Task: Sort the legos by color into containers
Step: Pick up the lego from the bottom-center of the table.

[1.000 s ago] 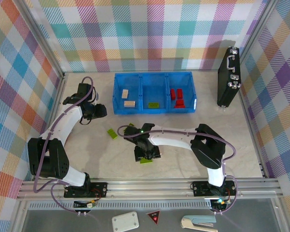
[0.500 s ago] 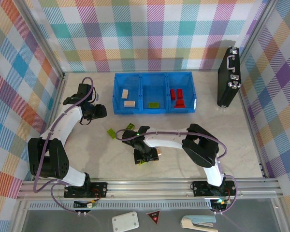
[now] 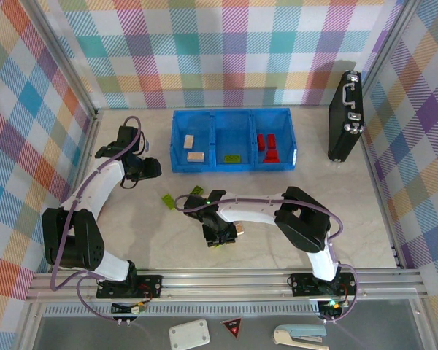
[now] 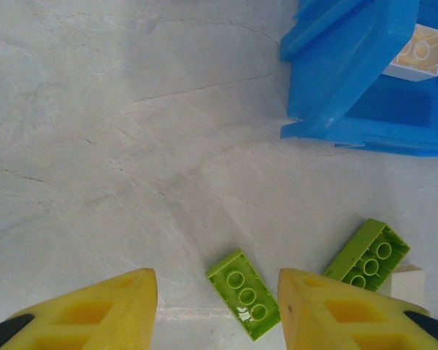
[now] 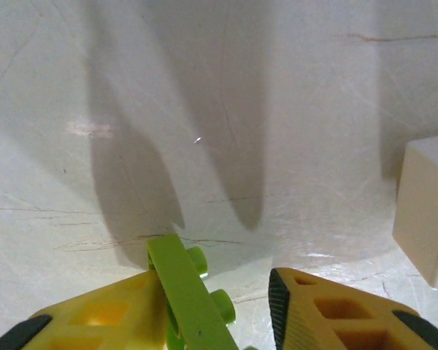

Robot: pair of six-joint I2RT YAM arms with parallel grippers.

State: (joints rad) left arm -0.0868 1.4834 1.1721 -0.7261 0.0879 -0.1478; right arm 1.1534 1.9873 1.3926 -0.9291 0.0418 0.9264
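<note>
The blue tray (image 3: 232, 157) stands at the back; tan legos (image 3: 195, 155) lie in its left compartment, a green lego (image 3: 231, 157) in the middle one and red legos (image 3: 266, 146) in the right one. My right gripper (image 3: 217, 237) (image 5: 215, 281) is low over the table. A lime green lego (image 5: 186, 292) stands on edge against its left finger, with a gap between the studs and the right finger (image 5: 306, 299). My left gripper (image 3: 152, 169) (image 4: 215, 273) hangs open above a green lego (image 4: 244, 293) (image 3: 167, 201), apart from it. Another green lego (image 4: 366, 255) lies to its right.
A tan lego (image 5: 423, 211) (image 3: 237, 230) lies just right of my right gripper. The tray's corner (image 4: 350, 80) is close ahead of my left gripper, with a tan lego (image 4: 417, 51) inside. A black case (image 3: 345, 117) stands at the right wall.
My right gripper moved slightly left and down over a green lego, and its fingers narrowed around it. The left arm stayed still.
</note>
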